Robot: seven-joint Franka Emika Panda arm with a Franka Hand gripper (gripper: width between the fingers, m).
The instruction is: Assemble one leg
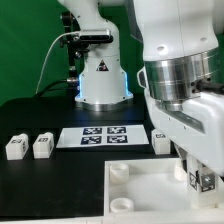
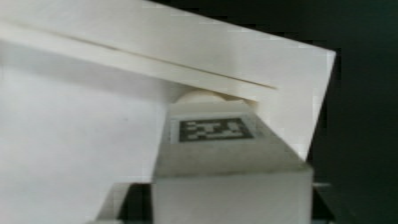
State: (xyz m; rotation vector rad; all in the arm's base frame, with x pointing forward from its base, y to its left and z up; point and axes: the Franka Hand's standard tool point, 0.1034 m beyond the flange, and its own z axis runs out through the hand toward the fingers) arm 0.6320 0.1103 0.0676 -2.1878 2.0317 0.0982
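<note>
My gripper (image 1: 200, 176) is shut on a leg (image 1: 203, 182), a small white block with a black-and-white tag, and holds it upright over the near right part of the large white plate (image 1: 140, 190). In the wrist view the held leg (image 2: 222, 160) fills the space between the fingers of my gripper (image 2: 222, 198), tag facing the camera. Its far end is at the plate (image 2: 89, 100), close to the plate's edge. Whether it touches a socket is hidden.
Two more legs (image 1: 15, 147) (image 1: 42, 146) lie on the black table at the exterior view's left. A third (image 1: 160, 140) lies beside the marker board (image 1: 100, 136). The robot base (image 1: 100, 80) is behind. A round socket (image 1: 119, 174) shows on the plate.
</note>
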